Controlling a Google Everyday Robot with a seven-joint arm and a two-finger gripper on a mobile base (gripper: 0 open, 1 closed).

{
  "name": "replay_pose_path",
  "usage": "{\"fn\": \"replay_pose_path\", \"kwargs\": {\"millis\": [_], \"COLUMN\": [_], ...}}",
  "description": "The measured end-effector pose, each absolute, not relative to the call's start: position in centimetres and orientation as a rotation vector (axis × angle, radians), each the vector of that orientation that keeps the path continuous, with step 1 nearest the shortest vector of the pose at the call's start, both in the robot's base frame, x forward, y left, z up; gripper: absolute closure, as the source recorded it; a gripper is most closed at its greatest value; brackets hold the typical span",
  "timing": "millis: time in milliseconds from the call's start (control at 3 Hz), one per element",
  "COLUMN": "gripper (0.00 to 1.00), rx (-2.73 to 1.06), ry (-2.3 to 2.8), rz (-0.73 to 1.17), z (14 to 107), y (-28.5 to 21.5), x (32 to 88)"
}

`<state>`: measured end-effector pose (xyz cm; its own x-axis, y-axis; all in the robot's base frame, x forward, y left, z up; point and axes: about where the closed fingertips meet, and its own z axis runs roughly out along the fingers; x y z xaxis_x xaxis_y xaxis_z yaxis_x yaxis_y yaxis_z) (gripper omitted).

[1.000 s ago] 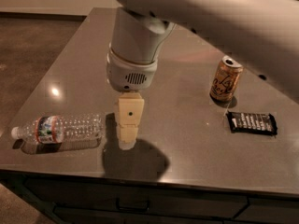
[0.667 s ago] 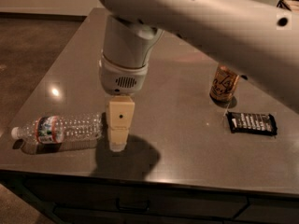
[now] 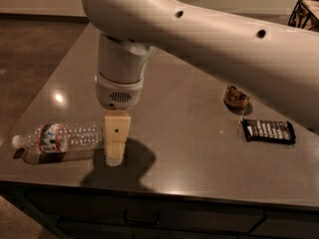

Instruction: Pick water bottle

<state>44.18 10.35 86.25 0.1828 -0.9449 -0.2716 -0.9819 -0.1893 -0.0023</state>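
Observation:
The water bottle (image 3: 65,138) lies on its side near the front left of the grey table (image 3: 189,148), white cap pointing left, with a red, white and green-blue label near the cap end. My gripper (image 3: 115,151) hangs straight down from the big white arm (image 3: 209,39), low over the table. It is right at the bottle's base end, overlapping it in this view. I cannot tell whether it touches the bottle.
An orange-brown drink can (image 3: 235,96) stands at the right, its top hidden by my arm. A black packet (image 3: 268,131) lies flat in front of it. A dark wire basket (image 3: 304,11) is at the far right corner. The table's front edge is close below the gripper.
My gripper has moved left along the front of the table, from a gap beside the bottle to its base end. My arm now covers more of the can.

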Motion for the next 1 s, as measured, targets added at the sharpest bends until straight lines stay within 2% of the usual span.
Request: {"fn": "replay_pose_path", "kwargs": {"millis": [667,1000], "gripper": [0.00,0.18], "rx": [-2.271,-2.288], "ry": [1.875,1.859], "rz": [0.290,0.286], "z": [84.7,84.6], "y": [12.6,13.5], "x": [44.5,44.4]}}
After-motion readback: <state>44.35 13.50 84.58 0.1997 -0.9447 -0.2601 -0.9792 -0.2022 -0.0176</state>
